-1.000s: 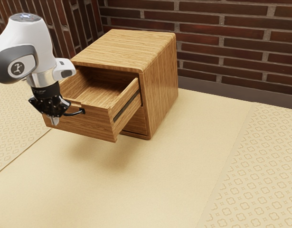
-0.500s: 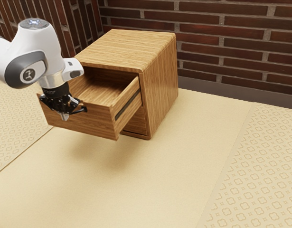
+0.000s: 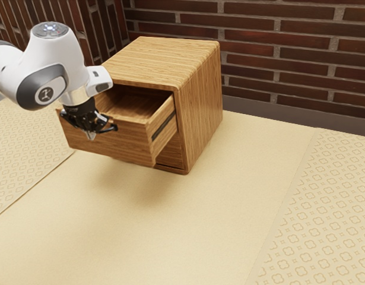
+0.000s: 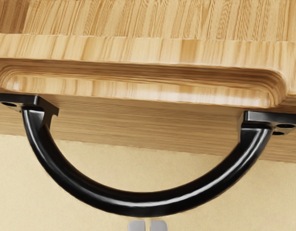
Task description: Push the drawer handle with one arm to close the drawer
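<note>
The curved black handle (image 4: 138, 203) is fixed to the front of the wooden drawer (image 3: 126, 143), which juts partly out of its cabinet (image 3: 201, 107), with the hand (image 3: 91, 136), fingers pressed together, just beside the handle's bow, above the cream surface (image 3: 218, 219).

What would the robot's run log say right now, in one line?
drawer: partly open | gripper: shut, at handle's outer curve | handle: not gripped | closing: unfinished
</note>
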### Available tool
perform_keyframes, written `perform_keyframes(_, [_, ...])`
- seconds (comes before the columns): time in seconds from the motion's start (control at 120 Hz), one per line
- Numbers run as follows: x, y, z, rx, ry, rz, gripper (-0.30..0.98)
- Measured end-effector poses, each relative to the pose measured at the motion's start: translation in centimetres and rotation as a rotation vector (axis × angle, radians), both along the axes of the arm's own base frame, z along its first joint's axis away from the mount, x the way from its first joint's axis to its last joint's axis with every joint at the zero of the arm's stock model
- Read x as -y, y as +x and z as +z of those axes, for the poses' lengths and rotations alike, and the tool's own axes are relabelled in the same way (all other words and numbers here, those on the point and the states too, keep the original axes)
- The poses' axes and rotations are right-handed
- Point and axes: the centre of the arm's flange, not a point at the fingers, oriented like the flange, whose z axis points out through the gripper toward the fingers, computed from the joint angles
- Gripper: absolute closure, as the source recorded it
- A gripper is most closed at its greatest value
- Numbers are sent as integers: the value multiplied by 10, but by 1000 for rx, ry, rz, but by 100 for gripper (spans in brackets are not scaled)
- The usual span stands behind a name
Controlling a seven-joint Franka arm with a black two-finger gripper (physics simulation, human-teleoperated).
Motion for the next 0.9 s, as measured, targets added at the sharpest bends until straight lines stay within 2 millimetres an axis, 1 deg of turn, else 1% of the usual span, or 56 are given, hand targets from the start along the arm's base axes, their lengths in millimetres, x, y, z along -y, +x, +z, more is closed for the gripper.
perform_keyframes(0.117, [2,10,0,15,5,-6,79])
perform_keyframes(0.425, [12,25,3,56,6,-31,78])
perform_keyframes(0.567, [11,28,1,62,11,-32,79])
perform_keyframes(0.633, [7,31,-2,60,15,-27,79])
perform_keyframes(0.75, [3,36,-1,65,27,-28,78])
perform_keyframes(0.9, [3,44,1,74,40,-35,78])
